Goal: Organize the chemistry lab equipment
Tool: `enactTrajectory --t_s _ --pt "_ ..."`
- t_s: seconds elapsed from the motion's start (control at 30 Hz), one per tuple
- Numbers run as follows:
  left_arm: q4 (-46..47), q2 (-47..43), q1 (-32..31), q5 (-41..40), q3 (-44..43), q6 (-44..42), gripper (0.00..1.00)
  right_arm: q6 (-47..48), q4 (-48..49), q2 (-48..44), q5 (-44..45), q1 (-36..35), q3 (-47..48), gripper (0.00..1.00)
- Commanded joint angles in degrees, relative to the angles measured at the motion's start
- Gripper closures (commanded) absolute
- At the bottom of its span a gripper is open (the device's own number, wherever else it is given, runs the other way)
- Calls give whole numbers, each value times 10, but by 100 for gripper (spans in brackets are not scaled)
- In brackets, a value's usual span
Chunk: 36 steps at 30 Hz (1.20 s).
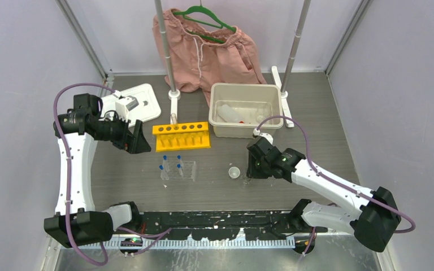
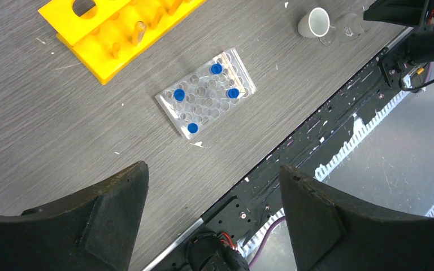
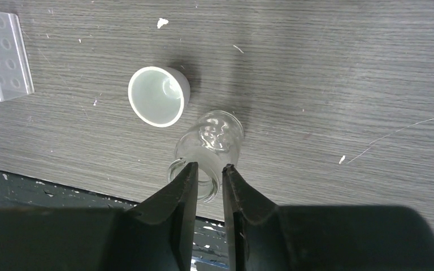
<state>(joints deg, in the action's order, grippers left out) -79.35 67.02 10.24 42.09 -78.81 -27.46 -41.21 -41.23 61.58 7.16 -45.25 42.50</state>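
Observation:
My right gripper is partly open around the rim wall of a tiny clear beaker, which rests on the table. A small white dish stands right beside it, also seen from above. The clear grid rack holds several blue-capped tubes at mid-table. The yellow tube rack stands behind it. My left gripper is open and empty, held above the table left of the yellow rack. The red-capped squeeze bottle lies in a beige tub.
A white tray lies at the back left behind my left arm. Pink shorts hang on a green hanger from a stand whose poles rise at the back. The black front rail borders the table.

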Motion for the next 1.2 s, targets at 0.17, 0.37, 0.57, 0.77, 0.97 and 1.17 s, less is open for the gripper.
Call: enactTrajectory --t_s 0.17,0.37,0.57,0.77,0.97,1.17 --pt "8 -8 3 17 1 -7 15 -14 -25 -10 -4 -3 -2 73" --pt "8 -9 4 17 1 -5 15 -17 -56 -35 -13 -2 42 66" --pt "12 -12 3 17 12 -7 15 -22 -53 -30 -28 -2 34 63" --pt "18 -9 3 16 20 -6 15 -20 -35 -4 -31 -2 26 63" --pt "22 -7 3 10 25 -8 15 -13 -24 27 -23 -2 25 63" --pt "24 -4 3 10 26 -9 15 -14 -9 45 -22 -1 12 69"
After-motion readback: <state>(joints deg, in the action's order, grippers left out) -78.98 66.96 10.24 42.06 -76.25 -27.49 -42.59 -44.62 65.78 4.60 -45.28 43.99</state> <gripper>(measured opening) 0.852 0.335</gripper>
